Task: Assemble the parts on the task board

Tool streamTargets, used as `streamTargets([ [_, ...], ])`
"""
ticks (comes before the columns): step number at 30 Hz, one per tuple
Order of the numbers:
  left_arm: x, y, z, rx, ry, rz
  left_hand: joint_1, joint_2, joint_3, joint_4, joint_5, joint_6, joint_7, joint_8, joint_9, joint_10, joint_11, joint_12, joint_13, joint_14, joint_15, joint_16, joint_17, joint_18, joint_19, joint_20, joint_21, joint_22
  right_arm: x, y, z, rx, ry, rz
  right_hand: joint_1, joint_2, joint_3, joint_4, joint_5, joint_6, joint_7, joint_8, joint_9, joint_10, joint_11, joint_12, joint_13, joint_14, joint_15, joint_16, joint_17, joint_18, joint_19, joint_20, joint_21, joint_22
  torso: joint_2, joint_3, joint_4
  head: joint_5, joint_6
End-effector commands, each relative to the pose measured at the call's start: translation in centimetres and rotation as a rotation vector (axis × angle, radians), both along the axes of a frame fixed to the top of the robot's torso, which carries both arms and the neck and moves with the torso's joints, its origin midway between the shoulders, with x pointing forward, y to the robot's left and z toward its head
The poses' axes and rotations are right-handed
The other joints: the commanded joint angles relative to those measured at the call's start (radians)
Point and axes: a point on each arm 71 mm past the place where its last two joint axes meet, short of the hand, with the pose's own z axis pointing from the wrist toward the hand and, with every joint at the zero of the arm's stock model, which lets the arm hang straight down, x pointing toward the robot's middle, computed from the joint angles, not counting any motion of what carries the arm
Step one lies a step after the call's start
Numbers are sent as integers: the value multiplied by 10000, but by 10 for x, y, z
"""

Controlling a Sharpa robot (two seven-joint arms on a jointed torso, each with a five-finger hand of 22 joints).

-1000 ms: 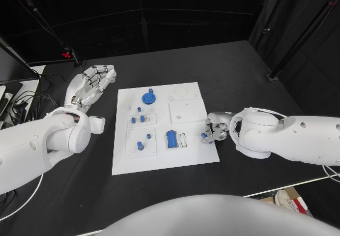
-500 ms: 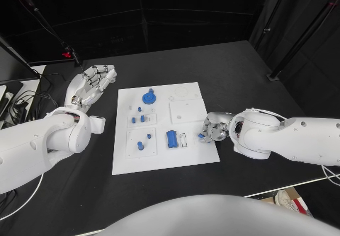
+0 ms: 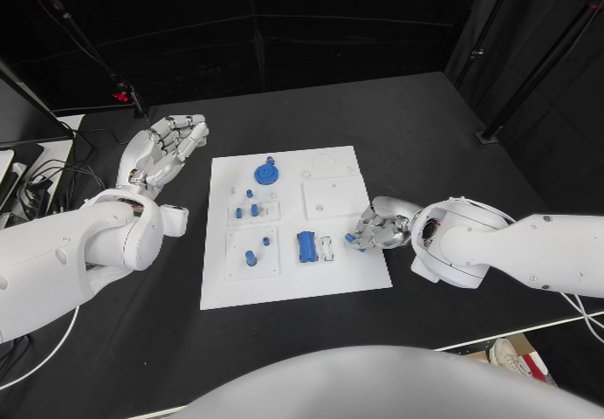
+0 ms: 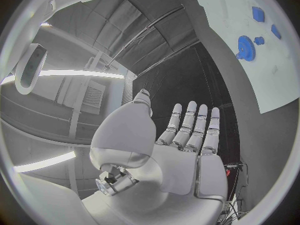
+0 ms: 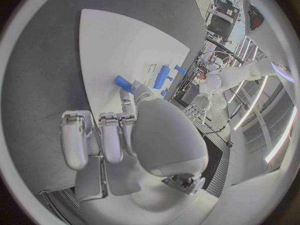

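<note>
Bare black table [image 3: 415,131] rings the task board [image 3: 339,275] — blue parts [image 3: 306,247] crowd it.

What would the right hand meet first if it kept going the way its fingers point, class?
Probably the blue block: the right hand, pinching a small blue part, points across the board toward it, though height is unclear.

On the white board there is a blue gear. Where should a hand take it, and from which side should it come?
Probably from above, fingers closing on opposite sides of its toothed rim. The blue gear lies flat on the task board, so its sides seem too low for a sideways approach. The open left hand rests nearer to it; the right hand already pinches a small blue part.
</note>
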Motion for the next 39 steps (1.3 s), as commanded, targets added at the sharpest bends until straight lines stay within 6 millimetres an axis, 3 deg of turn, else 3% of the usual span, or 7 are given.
streamTargets([
  [1,-1,-2,6,-252,-661,-227,0,99,-62,16,67,-67,1488,37,-16,-43,4,36,-13,61,0,67,-12,-178,-12,25,34,-8,2,1,6,1087,-509,-349,9,-97,64,1,67,212,-124,-57,17,1060,-34,-1,2634,1040,-36,25,2635,-73,1061,-10,33,2635,-1,-3,6,7,-1],
  [11,-1,-2,5,-252,-643,-238,0,99,-62,16,67,-67,1488,37,-16,-43,4,36,-13,61,0,67,-12,-178,-12,25,34,-8,-1,0,6,2238,-7,-1017,-46,-129,82,-6,120,321,-125,-129,4,1060,-37,-1,2634,1040,-37,25,2635,-73,1061,-10,33,2635,-4,-6,14,40,-1],
  [17,-1,-4,5,-254,-635,-258,0,99,-62,16,67,-67,1488,37,-16,-43,4,36,-13,61,0,67,-12,-178,-12,25,34,-8,-5,4,1,3301,1047,-1406,-192,-170,55,36,185,407,-117,-245,-22,1060,-33,-1,2634,1040,-37,25,2635,-73,1061,-10,33,2635,-1,-6,34,46,-1],
  [27,-1,-5,5,-256,-632,-276,0,99,-62,16,67,-67,1488,37,-16,-43,4,36,-13,61,0,67,-12,-178,-12,25,34,-8,-5,15,-13,4072,3111,-1701,-558,-196,-74,209,187,549,-123,-480,-71,1060,-36,-1,2634,1040,-40,25,2635,-73,1061,-10,33,2635,-1,-8,15,137,-1],
  [39,-1,-6,5,-262,-609,-300,7,127,-78,16,75,-68,1488,49,-24,-40,3,53,-14,69,-2,82,-29,-178,-24,25,34,-24,1,17,-14,4399,2874,-1998,-759,-183,-165,322,200,665,-131,-592,-85,1060,-44,-1,2634,1040,-47,25,2635,-73,1061,-15,33,2635,-3,-2,-9,229,-1],
])
